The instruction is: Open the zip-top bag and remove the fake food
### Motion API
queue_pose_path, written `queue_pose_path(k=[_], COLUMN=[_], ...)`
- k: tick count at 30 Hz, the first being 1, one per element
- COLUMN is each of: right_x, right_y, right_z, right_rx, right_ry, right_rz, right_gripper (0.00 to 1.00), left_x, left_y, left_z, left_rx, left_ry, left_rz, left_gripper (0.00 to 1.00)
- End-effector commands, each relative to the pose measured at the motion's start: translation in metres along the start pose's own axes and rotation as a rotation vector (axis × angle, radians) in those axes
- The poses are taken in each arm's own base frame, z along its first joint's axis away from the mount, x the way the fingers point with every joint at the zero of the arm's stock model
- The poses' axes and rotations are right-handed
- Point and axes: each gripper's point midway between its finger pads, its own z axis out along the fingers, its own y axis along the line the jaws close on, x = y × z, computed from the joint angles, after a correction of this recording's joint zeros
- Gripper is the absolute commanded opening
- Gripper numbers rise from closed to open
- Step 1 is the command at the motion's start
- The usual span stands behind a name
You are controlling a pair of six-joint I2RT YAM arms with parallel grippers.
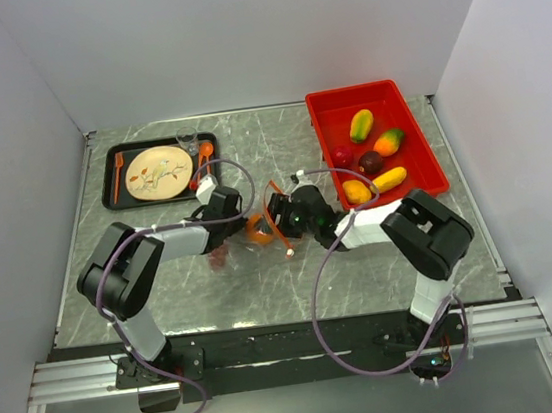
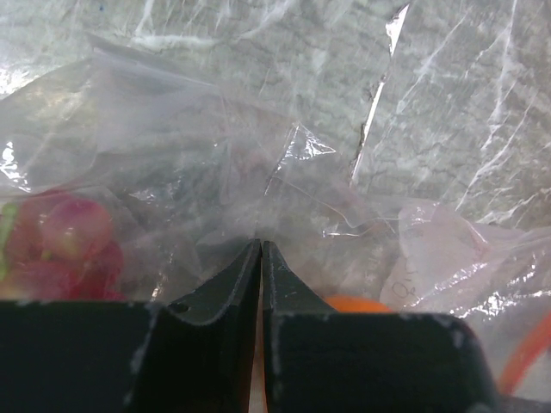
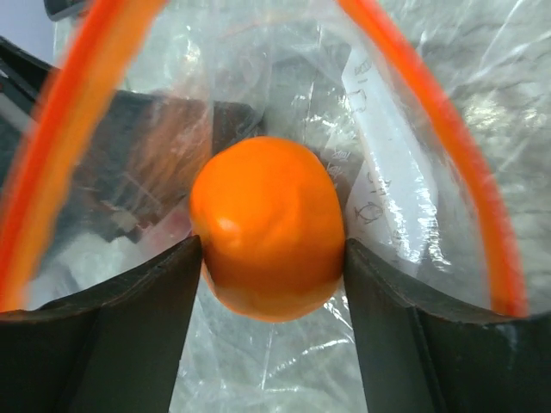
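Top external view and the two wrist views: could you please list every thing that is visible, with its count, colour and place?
zip-top bag: 1, clear with an orange-red zipper, table centre, between the grippers.
orange fruit: 1, orange, inside the bag's mouth.
grapes: one cluster, pinkish-red, inside the bag.
red bin: 1, red, far right of the table.
loose fruits: about 6, green-orange, red, dark purple, yellow, in the red bin.
tray: 1, black, far left.
plate: 1, beige, on the tray.
cutlery: 2, orange, either side of the plate.
cup: 1, clear, at the tray's far edge.
table: 1, grey marbled.
left gripper: 1, black, shut on the bag's plastic.
right gripper: 1, black, shut on the orange fruit.
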Motion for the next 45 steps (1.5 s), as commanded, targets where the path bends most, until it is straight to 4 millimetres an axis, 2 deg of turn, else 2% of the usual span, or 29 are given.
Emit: queue_pose_path(k=[1,8,16,20,28,35,36,38,39,42,43,45], right_x=[-0.027,-0.027,-0.031,-0.032,-0.048,-0.068,-0.078,-0.084,-0.095,-0.112,-0.126,-0.142], right_y=[0.038,0.029,0.028,0.017,0.01,0.001,0.0,-0.002,-0.006,-0.012,-0.022,-0.03], right_z=[-0.02,-0.034,-0.045,-0.049,-0.073,-0.092,-0.098,-0.103,-0.109,-0.119,-0.125,-0.132], right_rx=[-0.085,-0.039,-0.022,0.045,0.117,0.141,0.142,0.142,0.147,0.149,0.17,0.183], right_ry=[-0.091,-0.098,-0.121,-0.12,-0.169,-0.217,-0.24,-0.244,-0.27,-0.292,-0.316,-0.345], right_rz=[-0.046,-0.061,-0.072,-0.082,-0.113,-0.103,-0.095,-0.088,-0.075,-0.057,-0.037,-0.02], right_gripper=[0.21,0.2,0.18,0.16,0.15,0.15,0.15,0.15,0.15,0.15,0.15,0.16], left_x=[0.021,0.011,0.006,0.002,0.0,-0.001,-0.002,-0.002,-0.003,-0.004,-0.004,-0.007], left_y=[0.011,0.016,0.022,0.026,0.027,0.023,0.023,0.022,0.021,0.02,0.019,0.016], left_z=[-0.01,-0.008,-0.006,-0.008,-0.006,-0.007,-0.007,-0.008,-0.008,-0.009,-0.009,-0.01], left_rx=[-0.049,-0.05,-0.054,-0.055,-0.054,-0.045,-0.045,-0.042,-0.042,-0.041,-0.038,-0.031], left_ry=[0.075,0.066,0.062,0.055,0.056,0.059,0.059,0.058,0.058,0.057,0.059,0.056], left_rz=[0.054,0.024,0.01,0.006,-0.003,-0.009,-0.011,-0.01,-0.01,-0.01,-0.009,-0.011], left_gripper=[0.13,0.12,0.12,0.12,0.12,0.12,0.12,0.12,0.12,0.12,0.12,0.12])
